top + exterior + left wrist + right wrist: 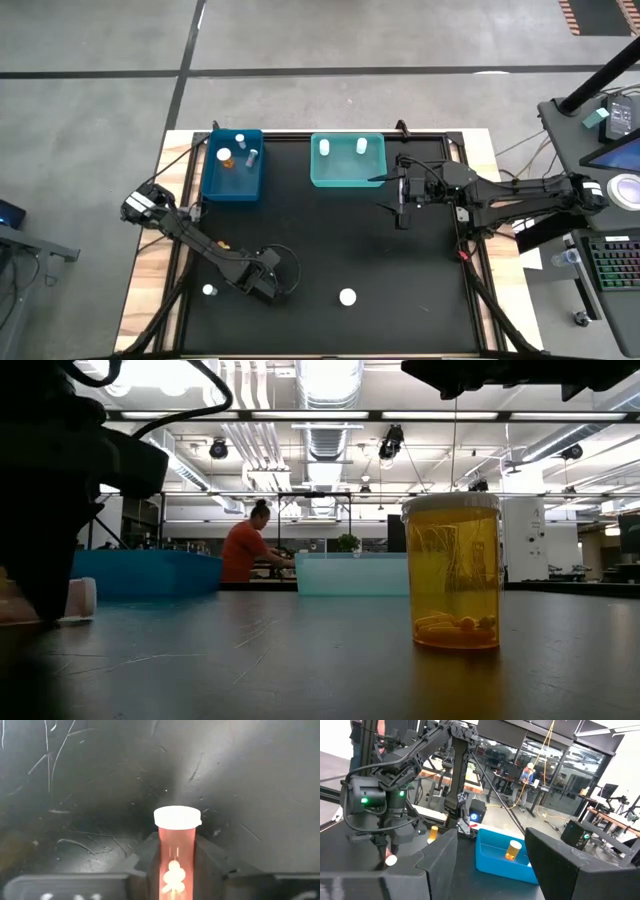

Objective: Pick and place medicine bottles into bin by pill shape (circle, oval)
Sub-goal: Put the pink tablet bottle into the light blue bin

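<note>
Now clamped in left gripper: pinkish-red bottle, long axis along the fingers, cap outward; right gripper apart, waiting beside teal bin.

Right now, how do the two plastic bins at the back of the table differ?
The dark blue bin sits to the left and is a deeper blue; the light teal bin sits to its right and is paler. The dark blue bin holds three small bottles, one of them amber; the light teal bin holds two white-capped ones. Both are open-topped, rectangular and rest on the black mat.
</note>
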Robot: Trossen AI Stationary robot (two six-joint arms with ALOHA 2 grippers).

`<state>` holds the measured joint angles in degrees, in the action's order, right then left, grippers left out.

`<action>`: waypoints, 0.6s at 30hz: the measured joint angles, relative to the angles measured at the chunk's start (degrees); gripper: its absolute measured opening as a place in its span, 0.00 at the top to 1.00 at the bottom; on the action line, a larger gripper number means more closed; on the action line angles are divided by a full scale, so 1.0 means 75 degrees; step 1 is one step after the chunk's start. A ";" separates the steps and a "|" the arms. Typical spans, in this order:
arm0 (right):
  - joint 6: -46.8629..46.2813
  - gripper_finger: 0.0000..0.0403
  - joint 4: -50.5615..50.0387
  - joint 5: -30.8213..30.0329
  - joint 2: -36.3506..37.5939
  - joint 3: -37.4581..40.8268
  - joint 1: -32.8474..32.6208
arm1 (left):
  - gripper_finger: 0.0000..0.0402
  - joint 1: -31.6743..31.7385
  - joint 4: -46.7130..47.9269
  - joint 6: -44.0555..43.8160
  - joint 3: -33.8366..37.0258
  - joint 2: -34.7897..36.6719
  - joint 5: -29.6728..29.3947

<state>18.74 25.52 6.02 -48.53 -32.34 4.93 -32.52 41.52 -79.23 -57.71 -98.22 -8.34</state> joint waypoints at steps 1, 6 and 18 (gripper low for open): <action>-0.0003 0.44 -0.0003 0.0000 0.0000 0.0000 -0.0003 | 0.84 0.0031 -0.0003 0.0111 -0.0003 0.0040 -0.0021; -0.0015 0.44 0.0000 -0.0003 0.0000 0.0000 -0.0001 | 0.86 0.0234 -0.0008 0.1093 -0.0101 0.0469 -0.0469; -0.0041 0.44 0.0009 -0.0006 0.0000 0.0000 -0.0002 | 0.85 0.1307 -0.0236 0.5817 -0.0099 0.2002 -0.2598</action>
<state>18.44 25.58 5.98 -48.53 -32.34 4.92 -22.71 39.75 -35.61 -58.45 -83.21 -27.83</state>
